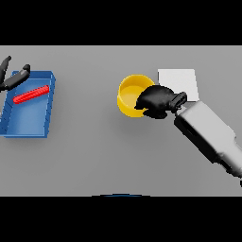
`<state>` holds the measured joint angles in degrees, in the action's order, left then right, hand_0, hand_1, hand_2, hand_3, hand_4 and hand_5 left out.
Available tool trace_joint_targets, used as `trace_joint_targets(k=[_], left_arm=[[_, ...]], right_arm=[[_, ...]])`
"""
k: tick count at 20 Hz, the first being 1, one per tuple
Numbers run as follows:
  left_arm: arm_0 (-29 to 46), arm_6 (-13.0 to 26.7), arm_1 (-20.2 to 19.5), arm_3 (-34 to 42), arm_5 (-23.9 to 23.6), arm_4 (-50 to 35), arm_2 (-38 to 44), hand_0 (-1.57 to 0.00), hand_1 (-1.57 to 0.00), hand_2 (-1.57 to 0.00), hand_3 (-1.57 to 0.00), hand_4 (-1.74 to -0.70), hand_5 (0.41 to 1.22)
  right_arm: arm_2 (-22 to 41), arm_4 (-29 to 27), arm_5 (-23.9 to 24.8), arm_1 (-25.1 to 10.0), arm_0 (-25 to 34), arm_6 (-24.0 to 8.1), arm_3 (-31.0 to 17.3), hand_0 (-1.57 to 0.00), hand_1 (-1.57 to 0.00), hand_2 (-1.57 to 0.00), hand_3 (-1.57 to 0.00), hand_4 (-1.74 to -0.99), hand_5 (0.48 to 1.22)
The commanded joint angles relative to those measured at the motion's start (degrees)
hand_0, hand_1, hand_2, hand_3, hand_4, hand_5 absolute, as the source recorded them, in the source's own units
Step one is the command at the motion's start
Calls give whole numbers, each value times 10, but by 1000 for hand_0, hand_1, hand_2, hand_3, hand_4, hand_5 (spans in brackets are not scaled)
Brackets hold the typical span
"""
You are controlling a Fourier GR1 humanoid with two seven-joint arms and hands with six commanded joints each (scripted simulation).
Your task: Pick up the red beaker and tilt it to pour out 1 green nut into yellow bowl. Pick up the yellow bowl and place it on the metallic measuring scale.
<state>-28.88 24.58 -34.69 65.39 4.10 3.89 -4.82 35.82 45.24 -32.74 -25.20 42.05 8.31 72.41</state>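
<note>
The yellow bowl [130,92] sits at the middle of the table, just left of the pale square measuring scale [178,82]. My right hand [157,100] covers the bowl's right rim, with its fingers curled over the edge and reaching inside. A red, rod-like beaker [31,94] lies on its side in a blue tray [28,124] at the far left. My left hand [13,78] hovers at the tray's upper left corner with its fingers spread, holding nothing. No green nut shows in the bowl.
The blue tray takes up the table's left side, with raised walls around the red beaker. Grey table surface stretches between the tray and the bowl and across the front.
</note>
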Motion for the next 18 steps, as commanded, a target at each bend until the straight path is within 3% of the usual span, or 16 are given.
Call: trace_joint_targets(k=[1, 4, 8, 10, 18], left_arm=[[-4, 0, 3, 0, -2, -2, 2, 1, 1, 1, 1, -788, 702], [0, -8, 3, 0, 4, -7, 2, 1, 1, 1, 1, -799, 704], [-2, 6, 8, 4, 3, -14, 5, 1, 1, 1, 1, -820, 717], [2, 14, 2, 16, 2, -17, 7, 1, 1, 1, 1, -831, 728], [20, 43, -1, 46, -2, -25, 9, 1, 1, 1, 1, -852, 760]], right_arm=[[-1, 0, -3, -1, -4, -15, 14, -1563, -1562, -1447, -1199, -1738, 1219], [-7, -6, -17, -3, -20, -40, 59, -1567, -1567, -1507, -1179, -1739, 1219], [-40, -9, -11, -29, -9, -60, 59, -1545, -1569, -1487, -1183, -1740, 1220], [-53, -6, 8, -40, -4, -54, 44, -1554, -1570, -1517, -1166, -1741, 1220], [-91, 10, 89, -60, 30, -35, -93, -1568, -1571, -1553, -1154, -1741, 1221]])
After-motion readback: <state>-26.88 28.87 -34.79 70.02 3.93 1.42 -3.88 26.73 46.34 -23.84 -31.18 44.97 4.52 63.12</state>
